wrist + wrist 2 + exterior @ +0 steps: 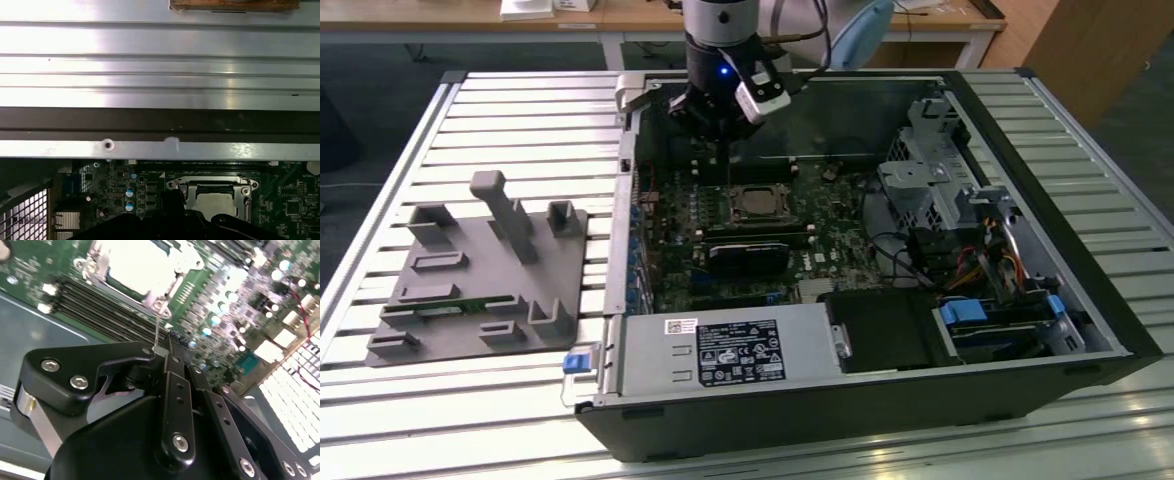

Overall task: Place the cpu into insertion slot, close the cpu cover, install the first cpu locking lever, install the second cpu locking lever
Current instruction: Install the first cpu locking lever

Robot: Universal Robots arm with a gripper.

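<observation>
Soft, even light covers the table (520,110) in the exterior view, with weak shadows, and the inside of the open case (881,410) is dimmer. In the second wrist view the cpu (135,265) and a grille (300,395) are washed out to white, while the gripper (162,346) is dark in front. In the first wrist view glare streaks the table slats (160,70) and the motherboard (115,185) lies in shade.

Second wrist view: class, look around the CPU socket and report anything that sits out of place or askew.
One thin cpu locking lever stands up from a corner of the insertion slot instead of lying flat alongside it, its end close to the gripper. Nothing else looks odd.
</observation>
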